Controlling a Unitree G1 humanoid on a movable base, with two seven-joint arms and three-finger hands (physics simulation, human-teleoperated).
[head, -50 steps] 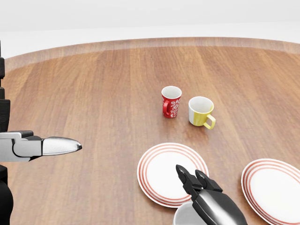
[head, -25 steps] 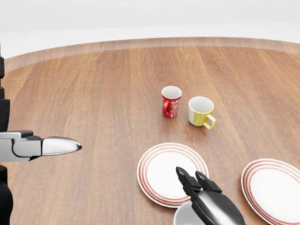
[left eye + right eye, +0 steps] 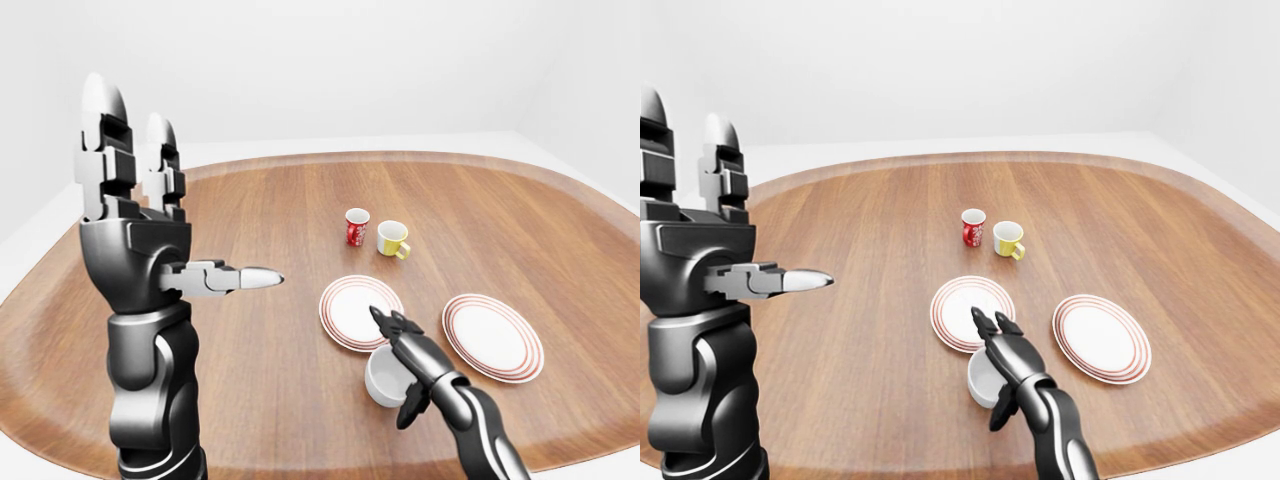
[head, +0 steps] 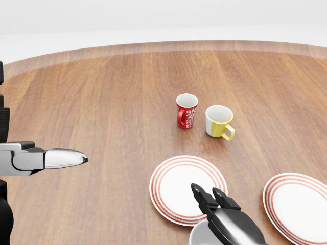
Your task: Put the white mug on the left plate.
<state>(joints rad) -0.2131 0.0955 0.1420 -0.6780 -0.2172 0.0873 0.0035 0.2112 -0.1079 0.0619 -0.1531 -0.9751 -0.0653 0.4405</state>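
Right hand [image 3: 405, 350] open around white mug [image 3: 385, 378] | no grip | left plate [image 3: 345, 310] empty | I'd left the lift pending

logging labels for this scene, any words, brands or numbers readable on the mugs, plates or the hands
No readable text anywhere in these views.
red mug: a white swirl pattern only, no letters.
yellow mug: plain.
white mug: plain, partly hidden by the right hand.
left plate and right plate: red rings only.
left hand: no markings.
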